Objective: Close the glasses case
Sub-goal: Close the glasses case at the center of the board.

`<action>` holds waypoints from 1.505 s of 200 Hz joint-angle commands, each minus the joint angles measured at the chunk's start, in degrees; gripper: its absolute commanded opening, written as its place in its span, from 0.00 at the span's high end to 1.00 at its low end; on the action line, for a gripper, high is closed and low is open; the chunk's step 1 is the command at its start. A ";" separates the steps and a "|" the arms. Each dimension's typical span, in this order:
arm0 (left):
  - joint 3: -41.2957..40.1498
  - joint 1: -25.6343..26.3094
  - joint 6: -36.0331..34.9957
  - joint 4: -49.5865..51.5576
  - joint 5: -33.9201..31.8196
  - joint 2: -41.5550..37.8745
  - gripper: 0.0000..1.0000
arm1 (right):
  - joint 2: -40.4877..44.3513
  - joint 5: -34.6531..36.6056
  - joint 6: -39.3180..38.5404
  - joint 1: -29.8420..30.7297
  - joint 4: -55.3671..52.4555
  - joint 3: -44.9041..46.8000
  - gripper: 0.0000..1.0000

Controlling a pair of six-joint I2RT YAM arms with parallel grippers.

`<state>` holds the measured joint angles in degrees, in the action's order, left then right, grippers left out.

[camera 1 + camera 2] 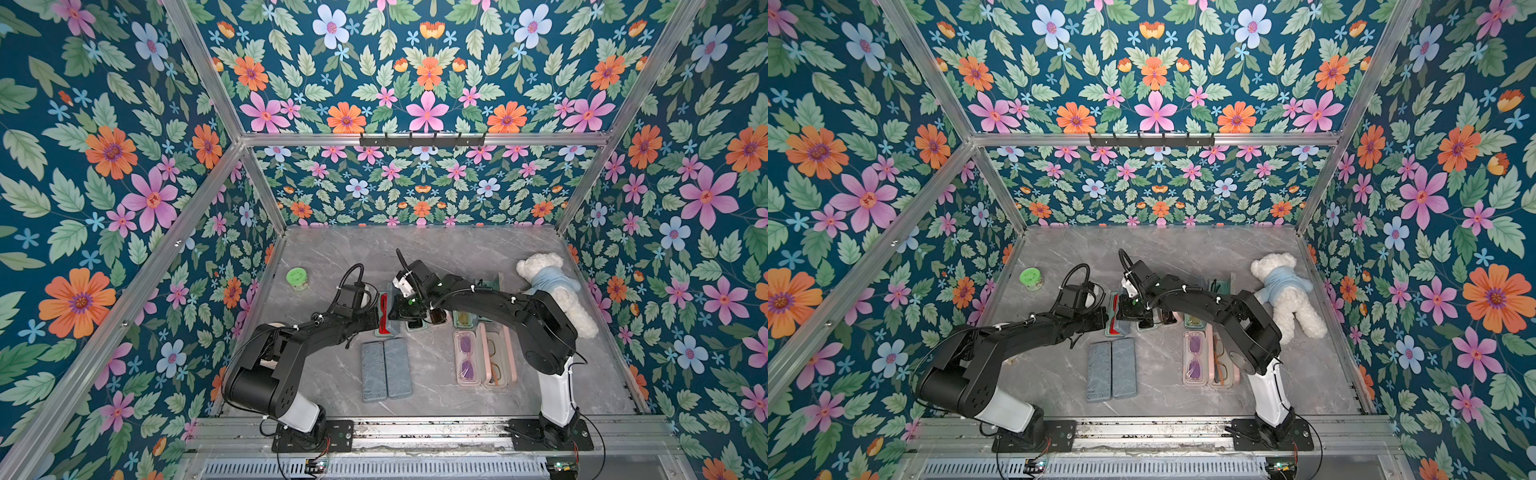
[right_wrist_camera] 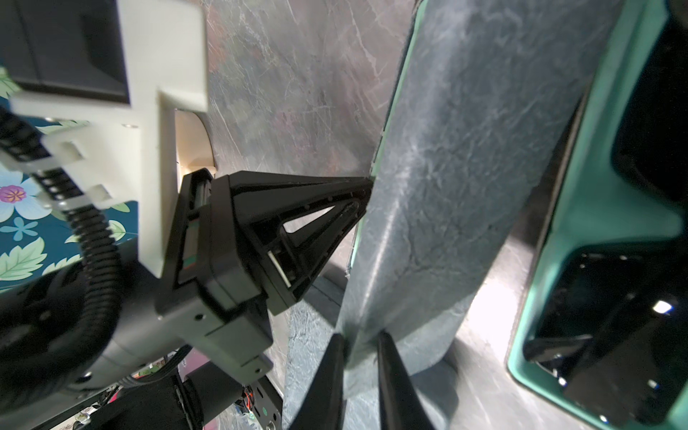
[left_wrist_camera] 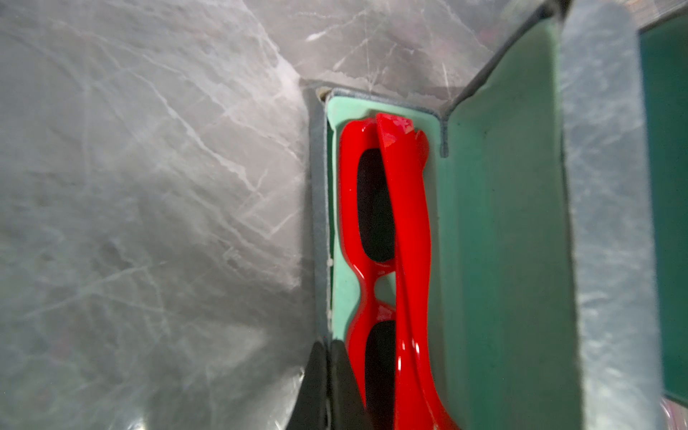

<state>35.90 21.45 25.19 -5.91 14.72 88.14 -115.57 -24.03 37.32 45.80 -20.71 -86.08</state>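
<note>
The glasses case lies open mid-table, grey-blue outside and mint green inside, with red sunglasses in its base. Its lid stands nearly upright. My left gripper is shut on the base's outer side wall, one finger inside and one outside. It also shows in the right wrist view as the left gripper, and sits beside the case in both top views. My right gripper is shut on the lid's edge.
A teal case with dark glasses lies open right beside the lid. Two closed grey-blue cases lie nearer the front. Pink cases hold purple and brown glasses. A white teddy bear lies far right, a green jar far left.
</note>
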 commanded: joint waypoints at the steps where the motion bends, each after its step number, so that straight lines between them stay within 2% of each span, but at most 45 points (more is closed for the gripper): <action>1: 0.00 0.00 -0.67 -1.73 1.02 -0.60 0.97 | -0.92 0.49 -0.51 0.21 -1.61 -0.31 0.82; 301: -0.03 0.07 -0.75 -1.73 1.44 -0.77 1.00 | -3.18 0.12 -1.00 0.86 -3.09 -3.04 0.82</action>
<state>35.77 21.45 25.15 -5.72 14.63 87.83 -118.08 -25.26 36.88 46.46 -21.23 -88.90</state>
